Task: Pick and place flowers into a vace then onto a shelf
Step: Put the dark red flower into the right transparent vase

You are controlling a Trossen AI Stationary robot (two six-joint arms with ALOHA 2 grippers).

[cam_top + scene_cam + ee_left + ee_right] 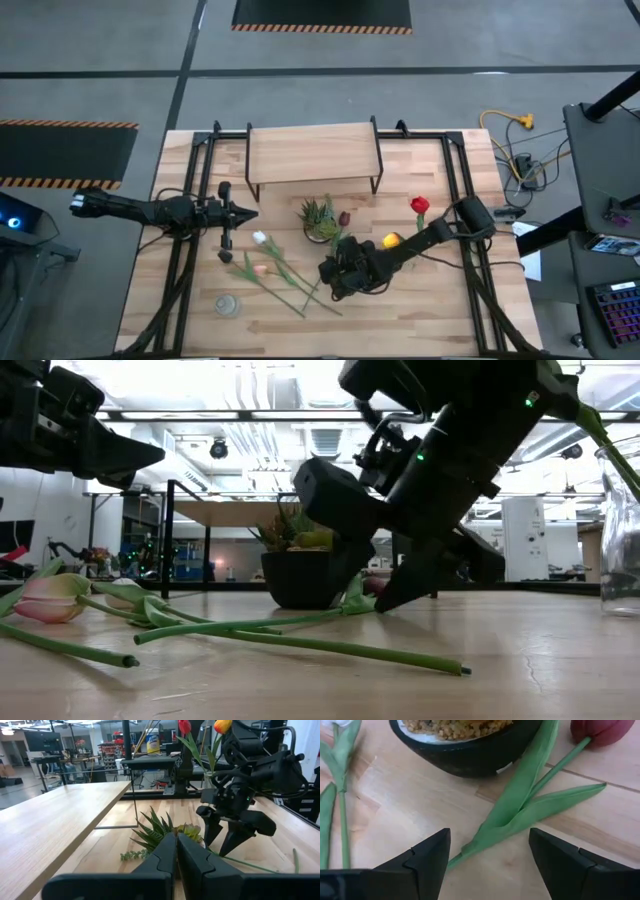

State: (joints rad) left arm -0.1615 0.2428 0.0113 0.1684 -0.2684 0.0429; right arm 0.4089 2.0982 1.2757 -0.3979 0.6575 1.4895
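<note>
Overhead, the right end effector (335, 277) hides the maroon tulip's (344, 218) lower stem; its dark head lies just beside the potted plant (317, 219), stem slanting away from the pot. Low down, white and pink tulips (45, 600) lie flat, stems long and thin. Left end effector (176, 851) hangs clenched near the shelf (312, 154). Right wrist: fingers (427, 856) released, straddling the stem (520, 812) above the table (410, 805).
</note>
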